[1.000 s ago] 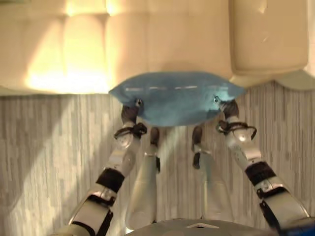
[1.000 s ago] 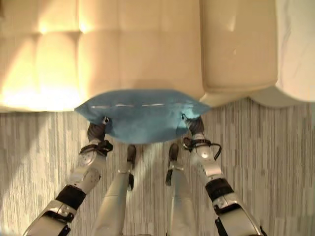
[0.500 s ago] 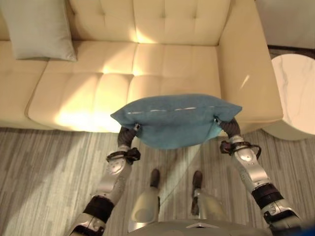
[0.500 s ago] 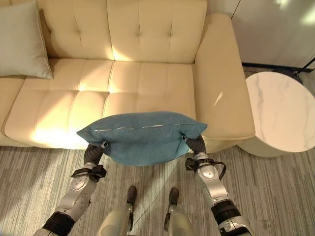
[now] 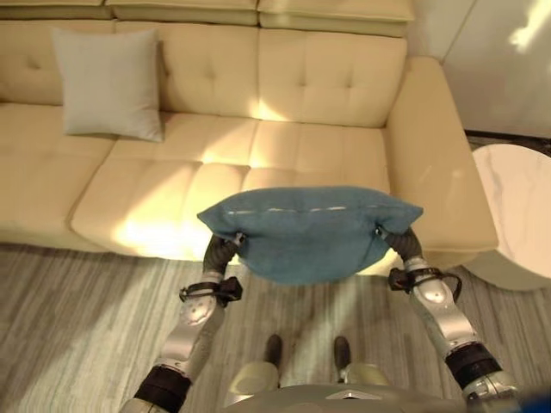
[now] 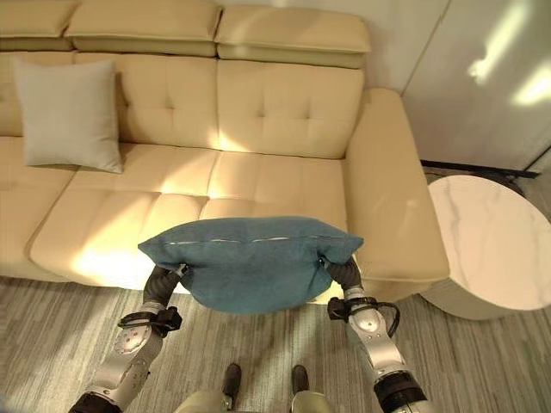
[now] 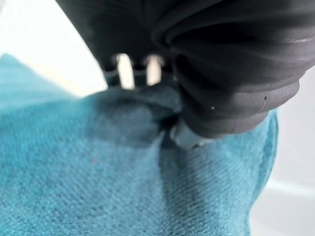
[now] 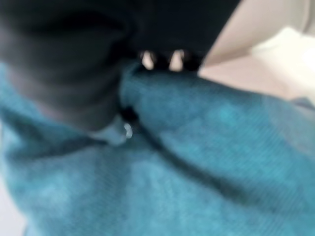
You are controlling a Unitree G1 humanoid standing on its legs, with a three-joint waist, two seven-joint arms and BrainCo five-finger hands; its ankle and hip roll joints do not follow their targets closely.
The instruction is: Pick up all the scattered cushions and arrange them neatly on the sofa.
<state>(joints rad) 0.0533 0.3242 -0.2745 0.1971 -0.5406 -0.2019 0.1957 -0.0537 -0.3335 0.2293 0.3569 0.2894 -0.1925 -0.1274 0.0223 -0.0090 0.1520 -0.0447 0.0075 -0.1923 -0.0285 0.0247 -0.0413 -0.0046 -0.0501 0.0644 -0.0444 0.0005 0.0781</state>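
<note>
Before cream sofa (image 6: 284, 112), L robot hand (image 5: 225, 247) & R robot hand (image 5: 398, 241) each pinch blue cushion (image 5: 310, 232) ends.

A pillow (image 6: 69, 116) leans against the sofa (image 6: 284, 112) backrest at its left; a round table (image 6: 495, 249) stands right of the sofa's arm.

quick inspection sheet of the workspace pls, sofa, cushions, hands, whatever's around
surface: cream tufted sofa, seat bare on the side near the armrest
job's things: blue cushion held up in front of the seat edge, one hand at each end; grey cushion upright against the backrest
clutter: nothing seen
hands: left hand and right hand pinch the blue cushion's ends
cables: nothing seen
surroundings: round white marble side table beside the armrest; striped grey floor
</note>
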